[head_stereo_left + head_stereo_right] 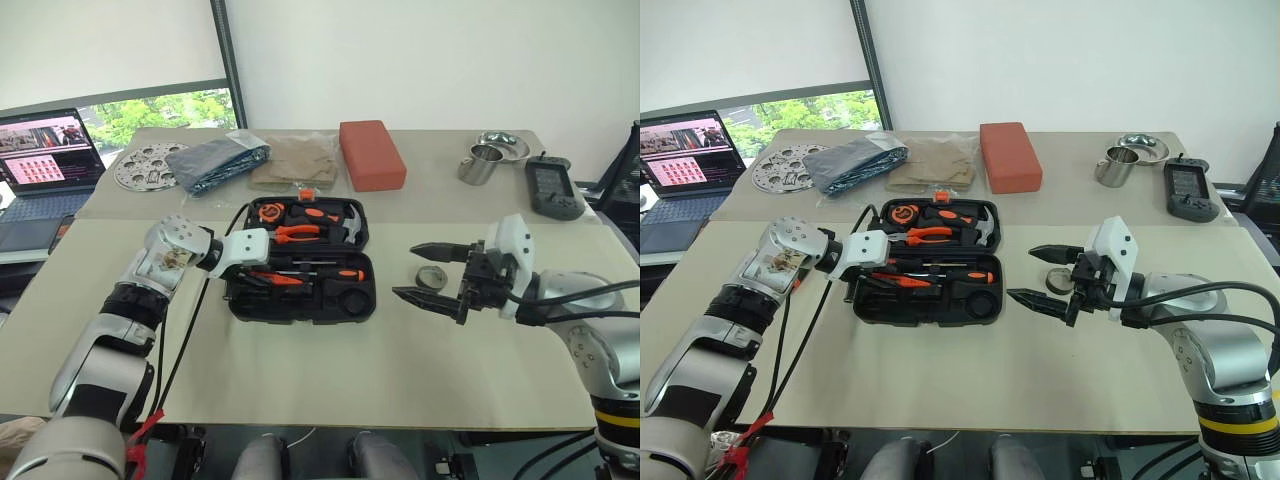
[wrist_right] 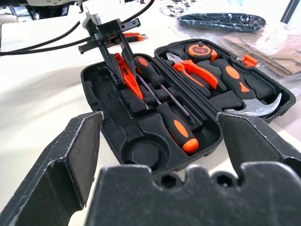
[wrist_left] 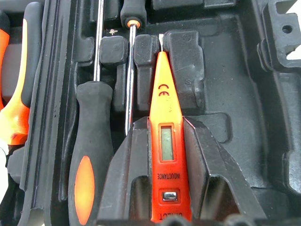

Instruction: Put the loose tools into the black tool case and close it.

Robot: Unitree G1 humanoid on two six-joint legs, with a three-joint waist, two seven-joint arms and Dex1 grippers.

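Observation:
The black tool case (image 1: pixel 300 318) lies open at the middle of the table. Two slim screwdrivers (image 3: pixel 89 155) with orange-and-black handles rest in its front half (image 2: pixel 176 127). My left gripper (image 3: pixel 164 125) reaches down into the case's left part, shut on the small orange pen-sized tool (image 3: pixel 165 99), whose tip lies in a moulded slot. Seen from the right wrist, its two fingers (image 2: pixel 115 61) flank that tool. A small round tape roll (image 1: pixel 432 277) sits on the table right of the case. My right gripper (image 1: pixel 404 271) hovers open beside the roll, holding nothing.
Orange-handled pliers (image 1: pixel 297 232), a hammer and a tape measure (image 1: pixel 269 211) fill the lid half. Behind stand a red-orange block (image 1: pixel 371 153), a dark bag (image 1: pixel 222 160), brown cloth, a metal disc (image 1: pixel 145 165), a cup (image 1: pixel 482 163), a bowl and a handheld controller (image 1: pixel 553 188). A laptop (image 1: pixel 45 160) is far left.

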